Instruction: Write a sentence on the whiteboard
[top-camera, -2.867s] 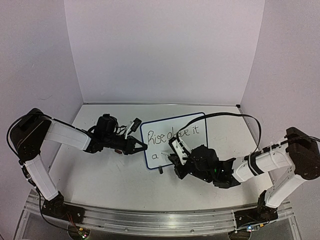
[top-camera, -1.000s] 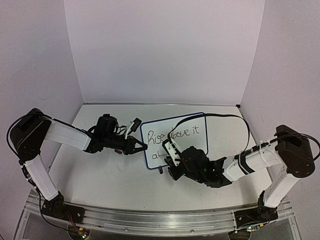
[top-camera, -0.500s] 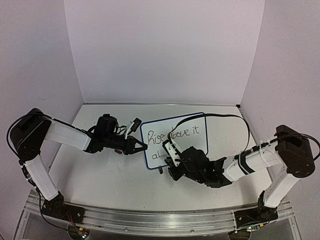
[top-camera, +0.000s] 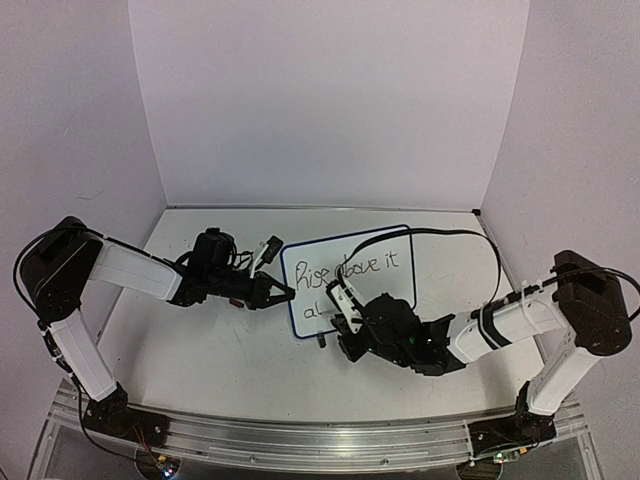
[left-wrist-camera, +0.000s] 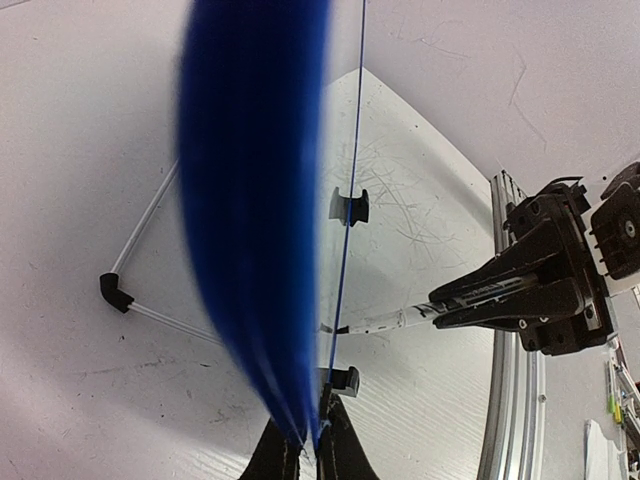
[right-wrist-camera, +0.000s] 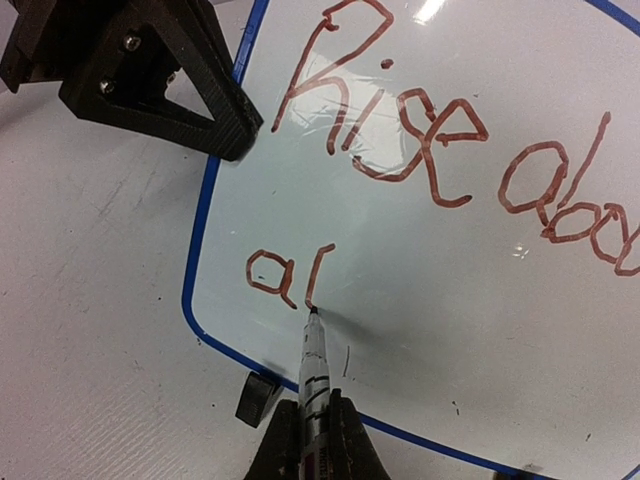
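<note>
Shows the whiteboard propped at mid-table, pinched shut at its 9 o'clock rim by the left gripper, with the right gripper at its 6 o'clock edge clamped tight on a marker, tip resting at the foot of a fresh stroke. Reads "Rise above it" on the top row of the sentence and now "al" beneath — against a lone "a" some seconds earlier — so leaves, by judgement, one more "l" and a full stop to write. Finds the right arm reaching slightly further toward 9 o'clock than before, the left unmoved.
</note>
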